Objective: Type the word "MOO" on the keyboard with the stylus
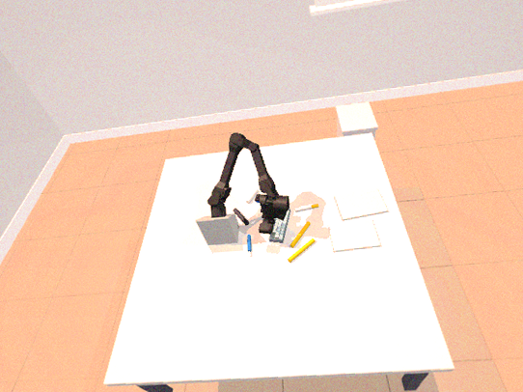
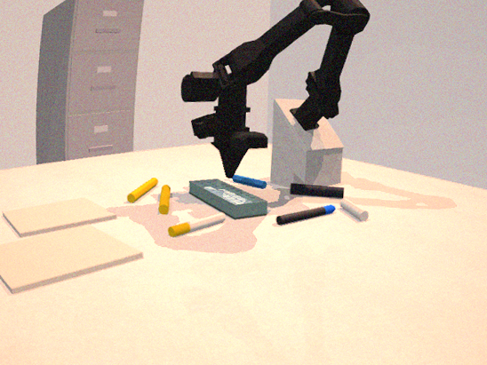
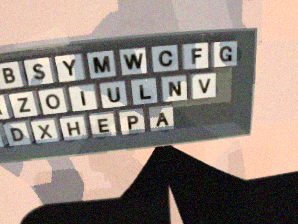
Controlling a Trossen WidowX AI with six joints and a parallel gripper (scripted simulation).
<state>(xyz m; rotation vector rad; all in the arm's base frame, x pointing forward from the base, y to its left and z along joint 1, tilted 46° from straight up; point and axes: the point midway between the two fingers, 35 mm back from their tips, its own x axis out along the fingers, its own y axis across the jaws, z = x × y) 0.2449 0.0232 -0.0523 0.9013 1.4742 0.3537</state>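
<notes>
The dark grey-green keyboard (image 1: 277, 238) (image 2: 214, 199) (image 3: 242, 95) lies flat with white lettered keys. In the wrist view the M key (image 3: 102, 65) is in the top row and the O key (image 3: 52, 101) in the middle row. My gripper (image 2: 230, 175) (image 3: 163, 153) points down, shut, with nothing seen between its fingers. In the wrist view its tips appear just outside the keyboard edge below the A key; their exact height is unclear. A slim blue pen (image 1: 249, 242) (image 2: 249, 181) lies on the desk beyond the keyboard in the exterior view. Which pen is the stylus is unclear.
Two yellow sticks (image 1: 300, 234) (image 1: 301, 250) and a yellow-capped white pen (image 1: 314, 206) (image 2: 180, 229) lie near the keyboard. A black cylinder (image 2: 317, 191), blue-capped black marker (image 2: 304, 215) and white cylinder (image 2: 354, 211) lie near the arm's grey base block (image 2: 288, 151). Two flat boards (image 2: 63, 258) (image 2: 59, 217) lie opposite.
</notes>
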